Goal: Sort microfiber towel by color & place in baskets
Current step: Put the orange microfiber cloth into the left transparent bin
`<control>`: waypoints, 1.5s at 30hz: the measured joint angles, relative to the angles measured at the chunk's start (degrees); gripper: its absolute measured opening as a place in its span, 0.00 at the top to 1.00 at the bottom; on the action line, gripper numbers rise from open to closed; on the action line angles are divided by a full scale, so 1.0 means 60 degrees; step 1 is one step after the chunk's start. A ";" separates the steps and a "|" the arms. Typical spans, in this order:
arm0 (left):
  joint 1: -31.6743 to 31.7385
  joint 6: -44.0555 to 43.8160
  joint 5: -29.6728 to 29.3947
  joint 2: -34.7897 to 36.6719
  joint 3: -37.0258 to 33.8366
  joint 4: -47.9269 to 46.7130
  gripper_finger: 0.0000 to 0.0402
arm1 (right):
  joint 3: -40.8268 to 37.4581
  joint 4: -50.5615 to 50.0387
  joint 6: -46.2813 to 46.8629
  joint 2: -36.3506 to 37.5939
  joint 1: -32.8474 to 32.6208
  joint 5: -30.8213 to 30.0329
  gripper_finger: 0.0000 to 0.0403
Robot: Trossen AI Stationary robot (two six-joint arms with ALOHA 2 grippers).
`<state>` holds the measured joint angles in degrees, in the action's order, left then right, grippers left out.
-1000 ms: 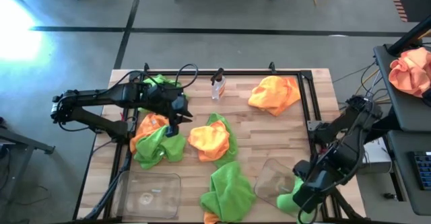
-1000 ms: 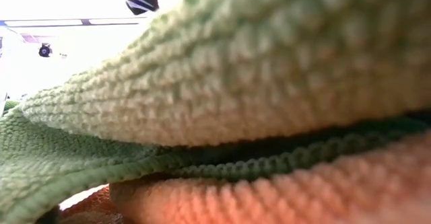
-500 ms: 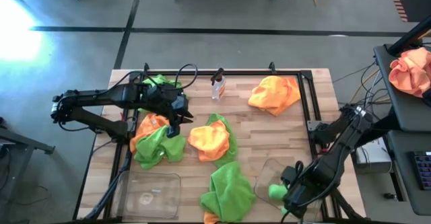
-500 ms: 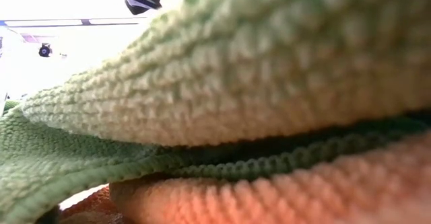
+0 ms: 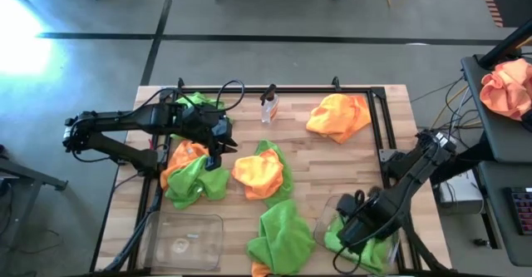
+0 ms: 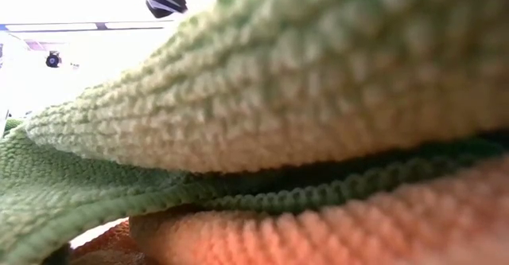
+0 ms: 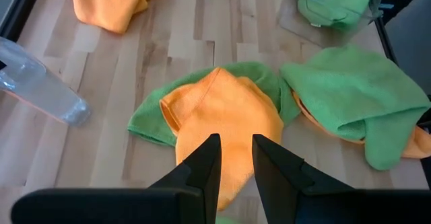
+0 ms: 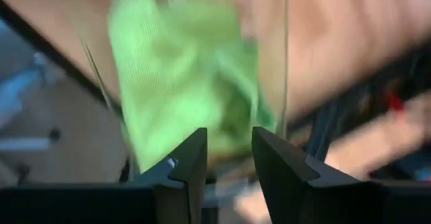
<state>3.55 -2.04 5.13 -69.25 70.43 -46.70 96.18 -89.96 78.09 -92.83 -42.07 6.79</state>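
My right gripper (image 5: 353, 225) (image 8: 229, 140) hangs open, pointing down, over the right clear basket (image 5: 327, 210). A lime green towel (image 5: 337, 234) (image 8: 182, 69) lies crumpled inside that basket, below the fingers and apart from them. My left gripper (image 5: 218, 150) (image 7: 236, 143) hovers open above an orange towel (image 7: 225, 116) that lies on a green one (image 7: 151, 120) at mid-table. More towels lie on the table: an orange one (image 5: 339, 115) at the far right, a green one (image 5: 283, 231) near the front, and an orange-and-green pile (image 5: 191, 175) at the left.
The left clear basket (image 5: 187, 235) stands at the near left. A clear spray bottle (image 5: 268, 106) stands at the far middle. A black frame (image 5: 384, 136) runs round the table. In the low view, green towel (image 6: 318, 82) and orange towel (image 6: 358, 225) lie right before the camera.
My right gripper has gone toward the table's left edge and down, turning as it went, until it stands over the right basket. The green towel that hung bunched at it has dropped and now lies spread in that basket.
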 joint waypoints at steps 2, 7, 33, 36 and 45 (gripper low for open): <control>0.0000 0.0003 -0.0002 0.0013 0.0000 -0.0163 0.83 | 0.0000 0.0024 -0.0136 0.0181 0.0106 -0.1332 0.74; -0.0004 0.0007 -0.0004 0.0129 0.0000 -0.0448 0.83 | 0.0000 0.0003 -0.0472 0.0512 0.0642 -0.4101 0.77; 0.0029 0.1161 -0.0011 0.1508 -0.2455 0.0808 0.83 | -0.0465 0.0013 -0.5419 0.0530 0.5662 -0.5670 0.83; 0.0168 0.1617 -0.0013 0.1502 -0.2455 0.0866 0.83 | -0.0526 0.0020 -0.5428 0.0530 0.5873 -0.5652 0.83; 0.0840 0.2157 -0.0018 0.1410 -0.2455 0.1064 0.83 | -0.1151 -0.0002 -0.5218 0.0530 0.6451 -0.6618 0.83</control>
<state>8.59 10.90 5.02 -60.79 55.70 -40.32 89.27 -89.97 46.78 -89.65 -3.37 -32.92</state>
